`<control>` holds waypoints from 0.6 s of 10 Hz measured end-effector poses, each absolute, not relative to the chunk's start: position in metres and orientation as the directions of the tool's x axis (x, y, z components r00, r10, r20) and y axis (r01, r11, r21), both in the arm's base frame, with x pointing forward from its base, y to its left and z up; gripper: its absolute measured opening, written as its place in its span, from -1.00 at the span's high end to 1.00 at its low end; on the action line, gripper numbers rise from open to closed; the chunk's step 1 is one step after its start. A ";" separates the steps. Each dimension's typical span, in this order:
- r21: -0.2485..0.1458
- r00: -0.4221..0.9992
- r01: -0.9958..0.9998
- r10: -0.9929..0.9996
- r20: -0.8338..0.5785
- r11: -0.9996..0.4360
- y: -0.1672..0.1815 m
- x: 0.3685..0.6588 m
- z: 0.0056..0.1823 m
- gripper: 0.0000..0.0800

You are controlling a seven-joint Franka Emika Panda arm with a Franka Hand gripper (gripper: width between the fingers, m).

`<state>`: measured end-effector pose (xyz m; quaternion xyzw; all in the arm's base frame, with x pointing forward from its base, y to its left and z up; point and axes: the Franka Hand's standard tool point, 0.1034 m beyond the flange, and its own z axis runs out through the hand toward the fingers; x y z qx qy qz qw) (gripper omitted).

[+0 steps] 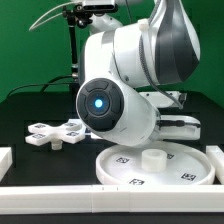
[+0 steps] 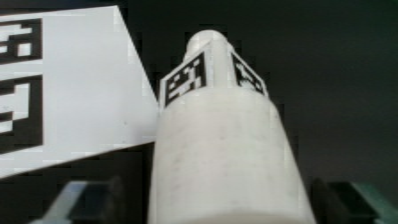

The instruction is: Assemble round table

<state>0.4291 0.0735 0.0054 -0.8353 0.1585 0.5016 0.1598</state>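
Note:
In the wrist view the leg (image 2: pixel 222 140), a thick white cylinder with black-and-white tags near its far end, lies lengthwise between my gripper's (image 2: pixel 226 206) dark fingers (image 2: pixel 86 200). The jaws stand on either side of the leg, and a narrow dark gap shows on each side, so the gripper is open around it. In the exterior view the arm hides the leg. There the round disc (image 1: pixel 190 170) lies flat at the front right, with a small hub (image 1: pixel 152 157) at its middle. The cross-shaped base (image 1: pixel 55 133) lies on the black table at the exterior view's left.
The marker board (image 2: pixel 63 90) lies close beside the leg. White border rails run along the front (image 1: pixel 100 200), the exterior view's left (image 1: pixel 5 158) and its right (image 1: pixel 215 155). A black stand (image 1: pixel 72 50) rises behind the arm.

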 end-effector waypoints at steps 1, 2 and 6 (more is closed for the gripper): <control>-0.108 0.448 -0.425 -0.105 -0.888 -0.899 0.074 0.429 0.005 -0.01; -0.108 0.448 -0.425 -0.105 -0.888 -0.899 0.074 0.429 0.005 -0.01; -0.132 0.462 -0.413 -0.082 -0.883 -0.901 0.073 0.435 0.015 -0.01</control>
